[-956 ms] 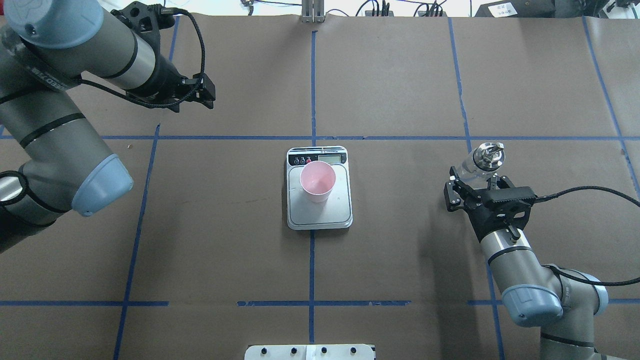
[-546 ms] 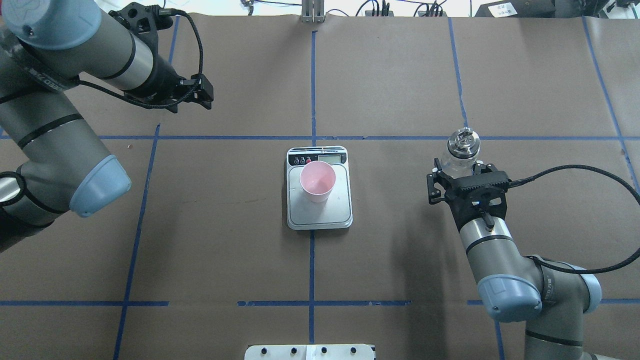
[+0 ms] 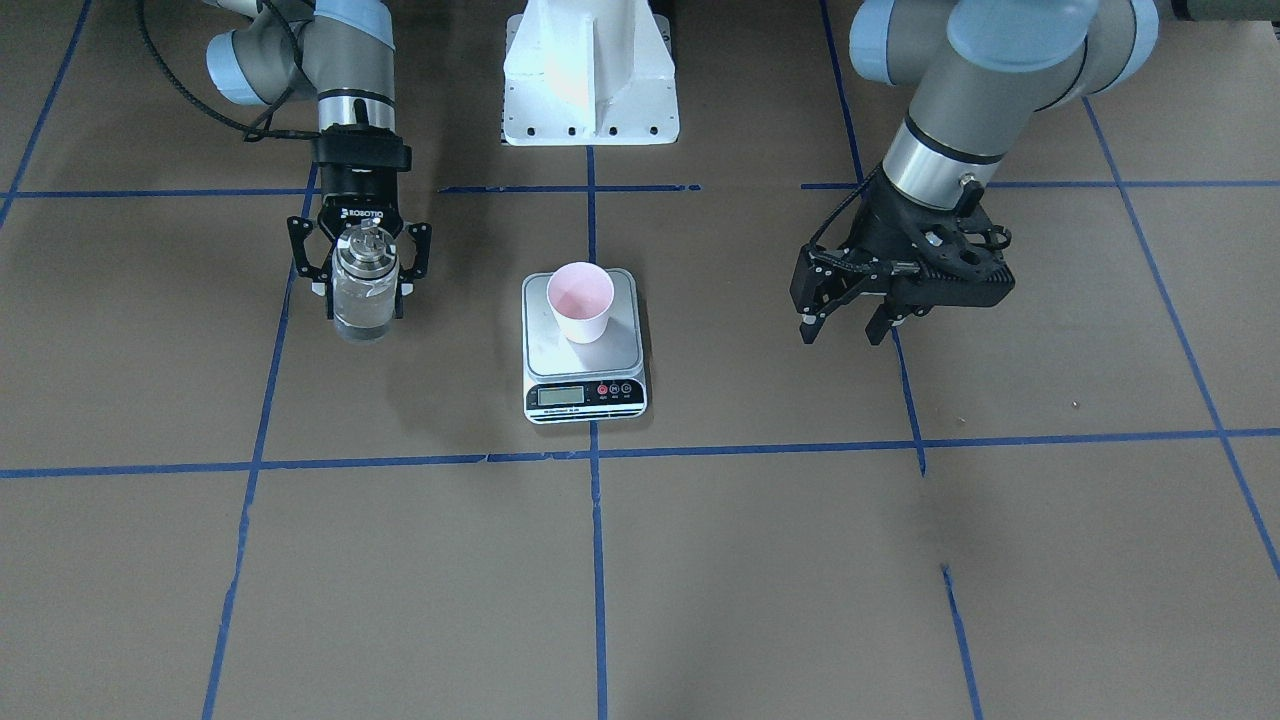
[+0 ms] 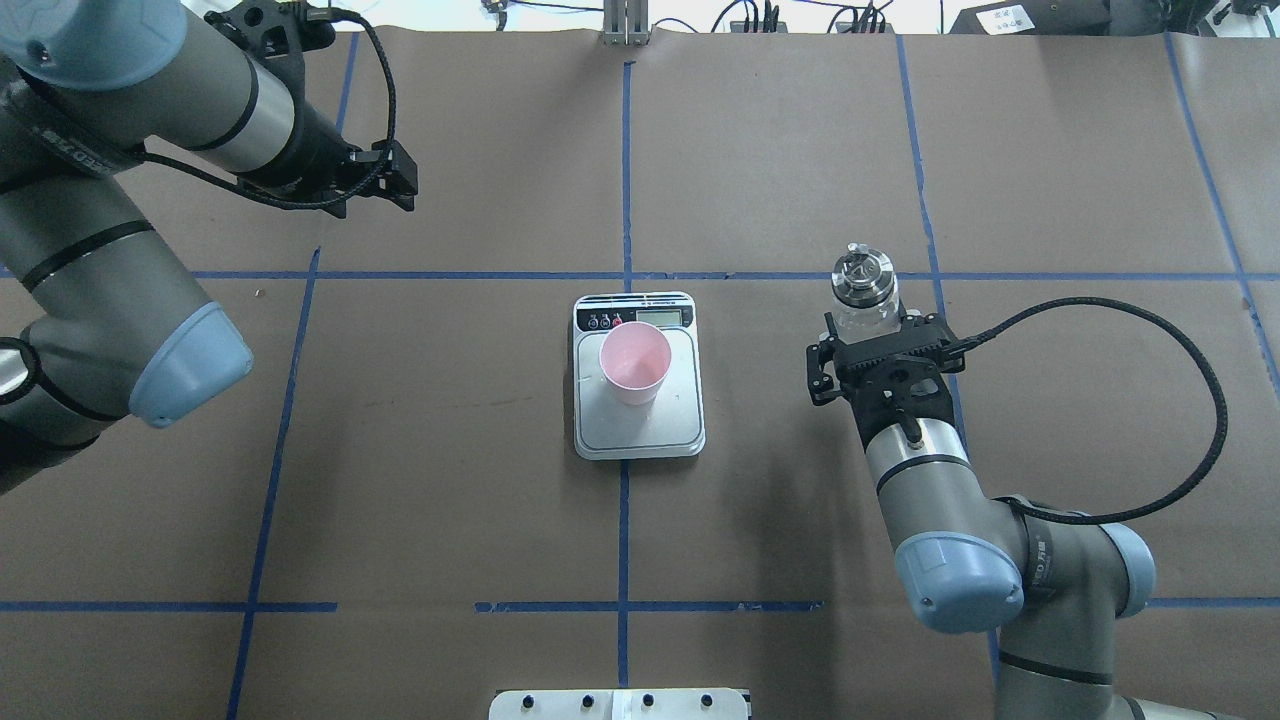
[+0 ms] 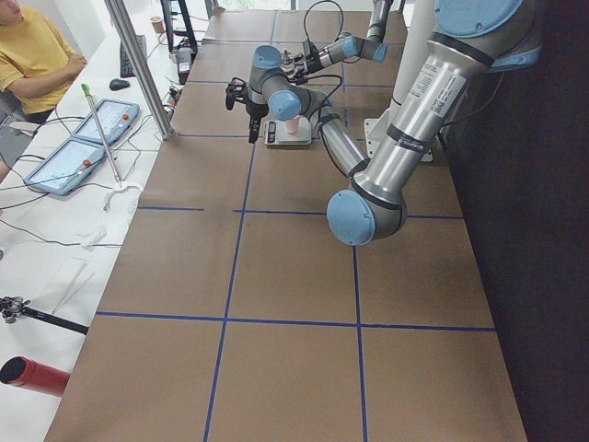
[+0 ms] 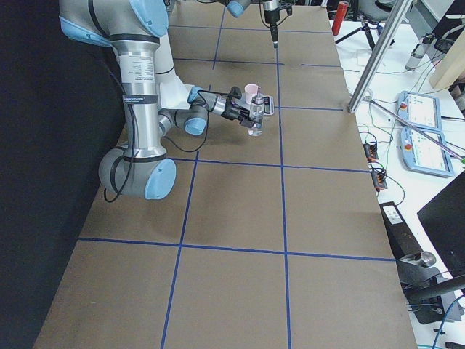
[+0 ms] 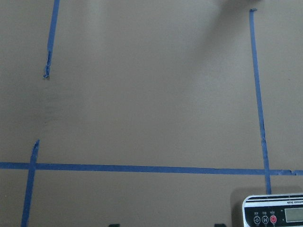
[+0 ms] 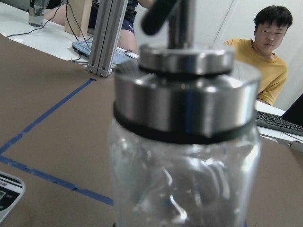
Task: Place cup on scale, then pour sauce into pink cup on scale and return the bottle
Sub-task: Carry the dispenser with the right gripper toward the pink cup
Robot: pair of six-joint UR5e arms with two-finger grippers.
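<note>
The pale pink cup [image 4: 635, 360] stands upright on the scale [image 4: 640, 432] at the table's centre; both also show in the front view, the cup [image 3: 580, 300] on the scale [image 3: 545, 352]. My right gripper [image 4: 872, 326] is shut on the clear glass bottle [image 4: 865, 285] with its silver pourer cap. It holds the bottle upright, above the table, to the right of the scale. The bottle [image 8: 184, 142] fills the right wrist view. My left gripper [image 4: 400, 185] is open and empty, far back on the left. It also shows in the front view [image 3: 845, 335].
Blue tape lines [image 4: 625, 170] divide the brown table cover. The white robot base [image 3: 590, 80] stands at the near edge. An aluminium post [image 5: 138, 64], tablets [image 5: 64, 157] and an operator in yellow [image 5: 37, 55] are beyond the far edge.
My right arm has carried the bottle leftward and a little farther back, closer to the scale. My left gripper has drifted slightly back and left. The cup and scale have not moved.
</note>
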